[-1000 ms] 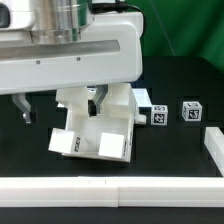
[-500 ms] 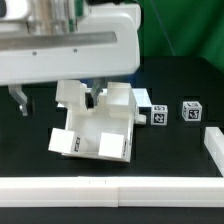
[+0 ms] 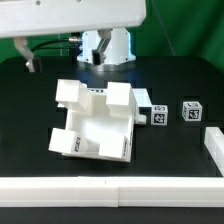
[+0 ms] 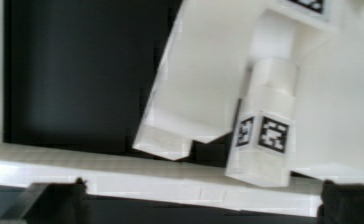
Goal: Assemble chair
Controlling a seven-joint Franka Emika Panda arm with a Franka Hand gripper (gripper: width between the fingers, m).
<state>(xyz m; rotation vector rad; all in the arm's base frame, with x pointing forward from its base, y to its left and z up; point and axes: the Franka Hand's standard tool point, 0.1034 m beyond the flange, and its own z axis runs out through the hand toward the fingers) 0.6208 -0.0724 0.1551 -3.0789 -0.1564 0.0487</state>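
Observation:
The partly joined chair (image 3: 93,122) lies on the black table: a flat white plate with blocks at its corners and tags on its near face. Two small tagged cubes (image 3: 158,114) (image 3: 190,110) stand apart to the exterior view's right of it. The gripper (image 4: 193,206) is open and empty, raised well above the chair. One dark finger (image 3: 29,60) hangs at the exterior view's upper left. In the wrist view the chair's plate and a tagged block (image 4: 264,128) show beyond the jaws, which stand wide apart.
A long plain white rail (image 3: 110,192) runs along the table's near edge and also shows in the wrist view (image 4: 179,178). A white piece (image 3: 214,146) lies at the exterior view's right edge. The robot base (image 3: 106,44) stands behind the chair.
The gripper has risen straight up from just above the chair, with nothing in it. The chair and the cubes have not moved.

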